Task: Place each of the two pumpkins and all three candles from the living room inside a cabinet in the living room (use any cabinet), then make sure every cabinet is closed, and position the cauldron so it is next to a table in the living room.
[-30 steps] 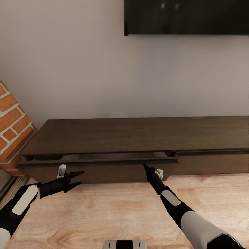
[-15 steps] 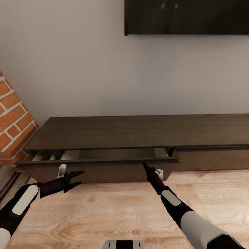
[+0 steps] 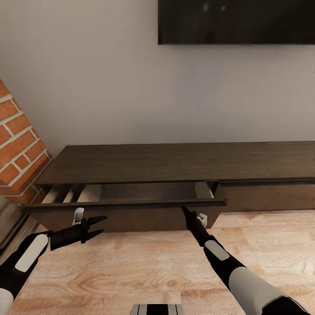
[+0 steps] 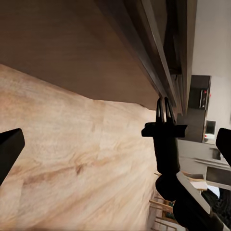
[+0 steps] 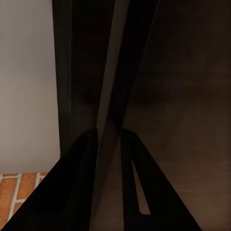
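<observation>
- The cabinet (image 3: pixel 175 164) stands against the wall below a dark screen (image 3: pixel 236 22), its left drawer (image 3: pixel 122 203) pulled partly out, pale inside showing.
- The right gripper (image 3: pixel 183 210) pinches that drawer's top lip, fingers nearly together on the edge.
- The left gripper (image 3: pixel 99 225) hangs spread and empty in front of the drawer.
- Brick (image 3: pixel 17 144) flanks the cabinet's left end; plank floor (image 3: pixel 153 267) lies before it.

We are seeing the cabinet (image 3: pixel 175 164) drawer (image 3: pixel 127 212) standing partly open, leaving a narrow slot into its pale inside. The pulled-out part is open from above. Our right gripper (image 3: pixel 183 210) is sitting at the drawer's top edge. The brick wall (image 3: pixel 17 144) is crowding the left end; the wooden floor (image 3: pixel 144 262) is lying open.
</observation>
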You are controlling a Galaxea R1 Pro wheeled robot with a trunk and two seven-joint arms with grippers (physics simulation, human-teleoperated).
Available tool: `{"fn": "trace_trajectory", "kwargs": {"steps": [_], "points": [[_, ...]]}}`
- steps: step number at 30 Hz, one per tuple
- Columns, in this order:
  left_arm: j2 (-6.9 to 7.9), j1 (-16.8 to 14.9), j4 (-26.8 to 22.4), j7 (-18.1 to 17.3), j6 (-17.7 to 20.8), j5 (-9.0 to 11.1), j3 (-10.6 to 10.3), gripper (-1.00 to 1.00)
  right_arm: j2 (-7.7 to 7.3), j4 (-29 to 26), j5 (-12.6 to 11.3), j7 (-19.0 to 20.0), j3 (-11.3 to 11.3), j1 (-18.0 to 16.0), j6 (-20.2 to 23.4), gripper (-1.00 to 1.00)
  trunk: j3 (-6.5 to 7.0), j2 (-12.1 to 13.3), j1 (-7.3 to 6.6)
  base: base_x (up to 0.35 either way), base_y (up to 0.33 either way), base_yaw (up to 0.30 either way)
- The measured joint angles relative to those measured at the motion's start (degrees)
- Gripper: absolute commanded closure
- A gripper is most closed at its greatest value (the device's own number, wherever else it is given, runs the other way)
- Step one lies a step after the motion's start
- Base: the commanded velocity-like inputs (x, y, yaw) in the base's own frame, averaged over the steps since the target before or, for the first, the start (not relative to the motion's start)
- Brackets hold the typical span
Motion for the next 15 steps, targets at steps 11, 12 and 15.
{"fn": "trace_trajectory", "kwargs": {"steps": [11,12,15], "points": [[0.04,0.0,0.0,-0.7,0.1,0.1,-0.4,-1.00,-0.02,0.0,0.0,0.0,0.1,0.0,0.0,1.00,0.00,0.0,-0.01,-0.002,0.002,0.000],[0.06,0.0,0.1,-1.6,0.1,0.1,-0.6,-1.00,-0.02,0.0,0.0,0.0,0.1,0.0,0.0,1.00,0.00,0.0,-0.01,-0.021,0.057,0.000],[0.15,0.0,0.3,-5.6,0.0,-0.3,-0.9,-1.00,-0.05,0.2,-0.6,0.0,-0.8,0.0,0.0,1.00,0.00,0.0,0.00,-0.073,0.097,0.000]]}}
